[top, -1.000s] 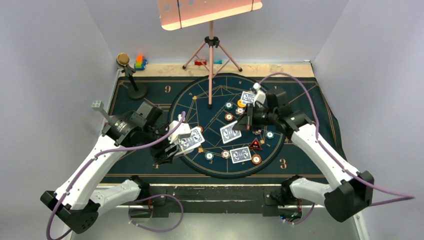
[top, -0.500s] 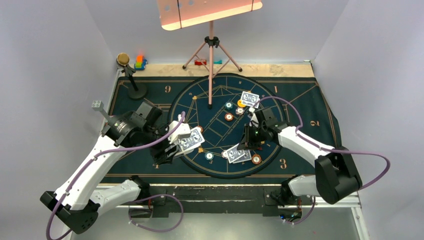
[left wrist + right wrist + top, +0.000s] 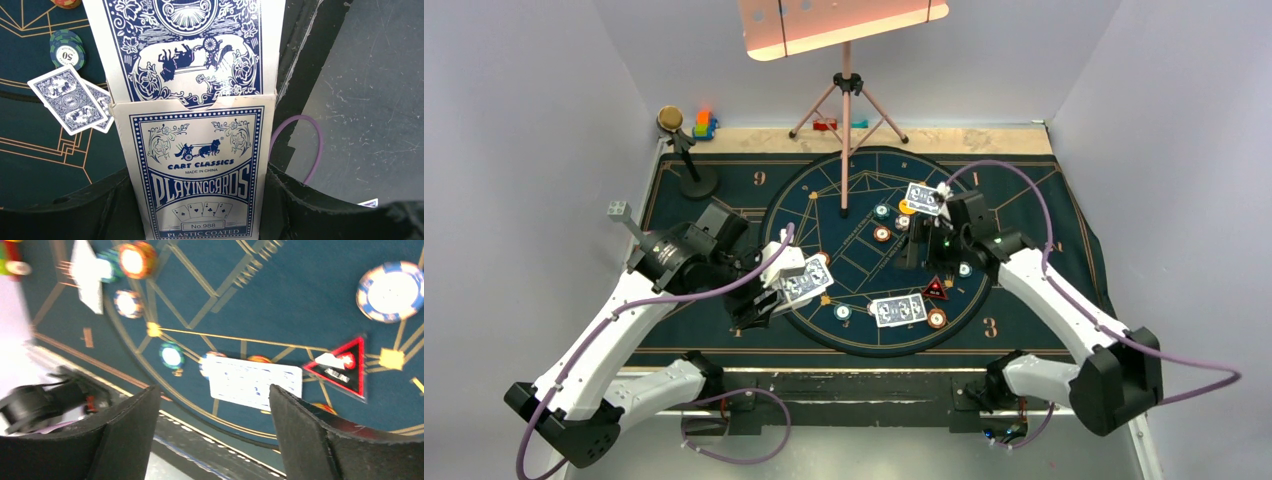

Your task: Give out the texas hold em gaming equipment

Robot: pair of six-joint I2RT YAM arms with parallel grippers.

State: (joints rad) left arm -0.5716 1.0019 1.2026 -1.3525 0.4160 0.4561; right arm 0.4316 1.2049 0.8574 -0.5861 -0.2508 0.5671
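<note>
Seen from above only as a small patch at the left edge of the round dark-blue felt mat [image 3: 796, 210]: a blue-and-white cardboard card box [image 3: 803, 283], pinched in the left gripper [image 3: 782, 292]. Up close in the left wrist view: "PLAYINGCARDS" printed on the box [image 3: 195, 175], flap open, a blue-backed deck [image 3: 195, 45] sticking out of the top, black fingers [image 3: 65, 220] pressed against both sides. Left of the box there, two overlapping blue-and-white-backed playing cards [image 3: 70, 100] flat on the felt, a teal round chip [image 3: 67, 47] just past them; no telling whether the same as any pair in the overhead view.

Told by the right wrist view alone, though blurred: right gripper [image 3: 217, 440] spread wide, nothing between the fingers. Past the gap, a face-down pair of cards [image 3: 255, 382] with a red-edged black triangular marker [image 3: 340, 365] just beside it. From above, right gripper [image 3: 913, 255] over the mat's right half, apart from that pair [image 3: 898, 310], lying nearer the arm bases, marker [image 3: 935, 289] between the two.
</note>
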